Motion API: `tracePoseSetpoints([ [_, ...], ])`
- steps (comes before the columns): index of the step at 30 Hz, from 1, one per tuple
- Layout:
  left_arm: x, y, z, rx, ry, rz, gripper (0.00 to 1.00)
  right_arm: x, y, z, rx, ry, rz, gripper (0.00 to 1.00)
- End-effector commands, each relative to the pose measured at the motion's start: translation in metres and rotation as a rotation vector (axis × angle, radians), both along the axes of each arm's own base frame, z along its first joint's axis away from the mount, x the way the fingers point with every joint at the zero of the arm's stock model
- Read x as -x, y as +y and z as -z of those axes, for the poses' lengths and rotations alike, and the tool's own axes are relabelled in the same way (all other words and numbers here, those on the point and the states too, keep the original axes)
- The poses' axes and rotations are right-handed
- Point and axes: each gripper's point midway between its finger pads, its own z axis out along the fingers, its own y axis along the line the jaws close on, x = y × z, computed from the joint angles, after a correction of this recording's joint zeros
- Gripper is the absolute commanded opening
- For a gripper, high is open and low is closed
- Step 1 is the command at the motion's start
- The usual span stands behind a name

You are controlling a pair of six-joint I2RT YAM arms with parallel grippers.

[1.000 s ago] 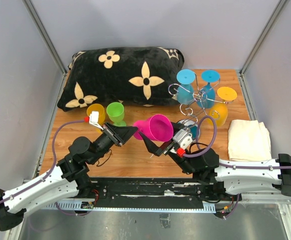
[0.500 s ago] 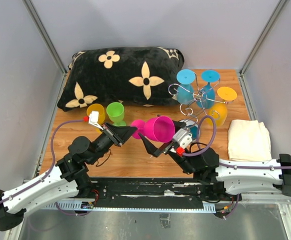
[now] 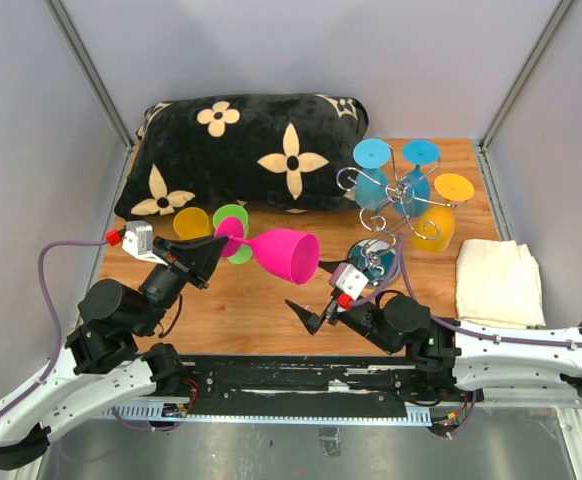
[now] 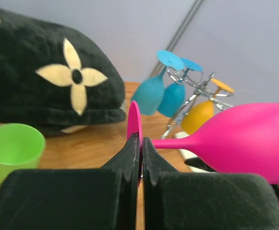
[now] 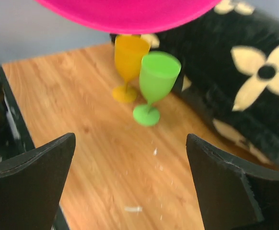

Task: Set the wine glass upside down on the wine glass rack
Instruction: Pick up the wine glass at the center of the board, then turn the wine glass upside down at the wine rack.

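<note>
No readable text, labels, brands or numbers in any view, black pillow carrying only cream flower motifs, small red and white patches on the arms too small to read

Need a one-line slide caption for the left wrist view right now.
Left hand shut on the foot of the pink wine glass, bowl lying sideways, chrome rack behind.

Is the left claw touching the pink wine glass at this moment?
Touching. The left wrist view shows the left claw shut on the round foot of the pink wine glass, with the foot's thin edge pinched in the closed jaws.
</note>
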Motion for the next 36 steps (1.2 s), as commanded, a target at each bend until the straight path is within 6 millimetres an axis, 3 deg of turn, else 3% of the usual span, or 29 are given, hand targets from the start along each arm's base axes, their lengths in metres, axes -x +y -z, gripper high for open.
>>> tracePoseSetpoints([
  [1,-0.004,0.02,0.002,-0.305,-0.158,-0.087,0.0,0.016,-0.013,0.072,0.212,0.253,-0.01,0.98],
  [7,-0.004,0.038,0.002,-0.478,-0.299,-0.154,0.01,0.032,-0.043,0.144,0.397,0.563,0.093,0.99],
  [11,-0.008,0.05,0.008,-0.57,-0.313,-0.211,0.0,0.042,-0.068,0.178,0.486,0.767,0.246,0.98],
  [15,-0.003,0.041,0.01,-0.595,-0.377,-0.157,0.01,0.052,-0.082,0.199,0.579,0.881,0.347,0.98],
  [21,-0.002,0.028,0.019,-0.765,-0.492,-0.102,0.01,0.063,-0.077,0.218,0.742,0.896,0.307,0.98],
  [29,0.002,0.019,0.025,-0.992,-0.663,-0.037,0.0,0.064,-0.082,0.211,0.796,0.846,0.273,0.99],
  [36,0.011,0.005,0.039,-1.125,-0.803,0.066,0.0,0.058,-0.079,0.175,0.618,0.776,0.189,0.99],
])
